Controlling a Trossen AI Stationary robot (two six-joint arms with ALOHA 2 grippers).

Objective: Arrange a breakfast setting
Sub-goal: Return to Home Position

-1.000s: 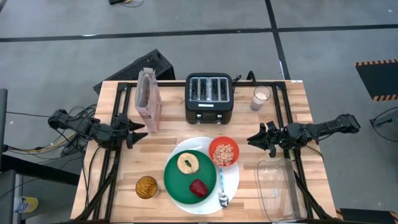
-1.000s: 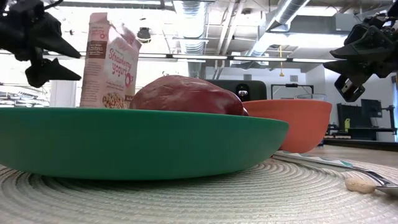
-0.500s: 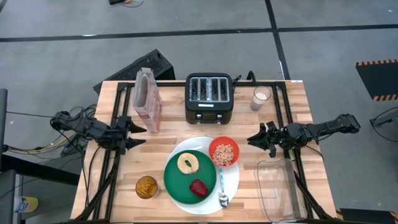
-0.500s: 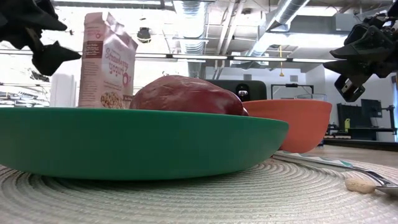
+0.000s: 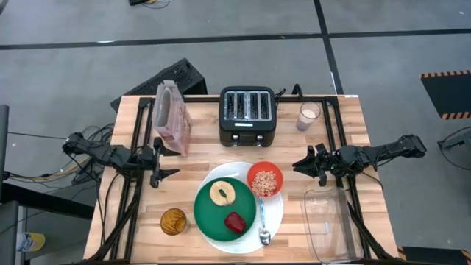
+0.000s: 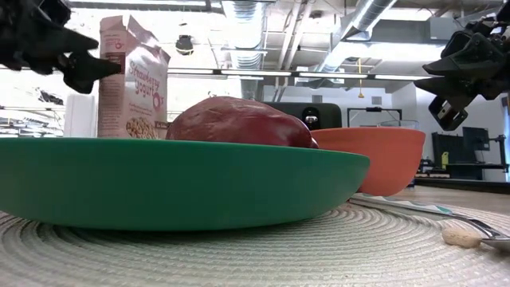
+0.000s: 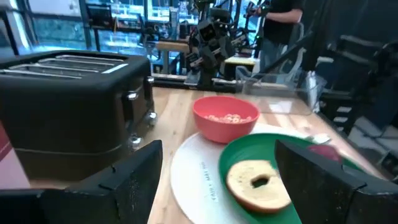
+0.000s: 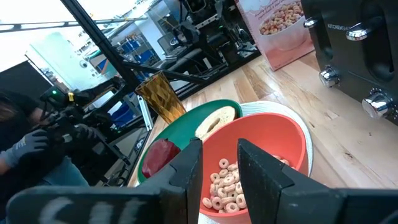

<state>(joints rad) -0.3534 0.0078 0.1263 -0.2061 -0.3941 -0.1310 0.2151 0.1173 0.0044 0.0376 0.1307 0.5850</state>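
Landmark: the large white plate [image 5: 274,215], toward the front of the table [image 5: 202,151], between the two arms.
Left tool [image 5: 168,163]: hangs off the plate's far-left side, empty, fingers spread wide and aimed at the plate.
Right tool [image 5: 297,164]: off the plate's far-right side, empty, with only a narrow gap between its fingers.
On the plate: the green plate [image 5: 208,218] covers its left part and carries the bagel half [image 5: 222,193] and the red fruit [image 5: 235,221]. The red-orange bowl [image 6: 374,163], with cereal in it, sits at the far-right rim.
Spoon [image 5: 261,216]: long axis runs front to back along the plate's right part, handle toward the bowl.
Cereal box [image 5: 171,118]: upright, beyond the plate's far-left, near the left tool.
What the move turns on: the setting looks finished to me. Each arm's way home leads away from the plate, and only the left tool has the box close enough to brush.
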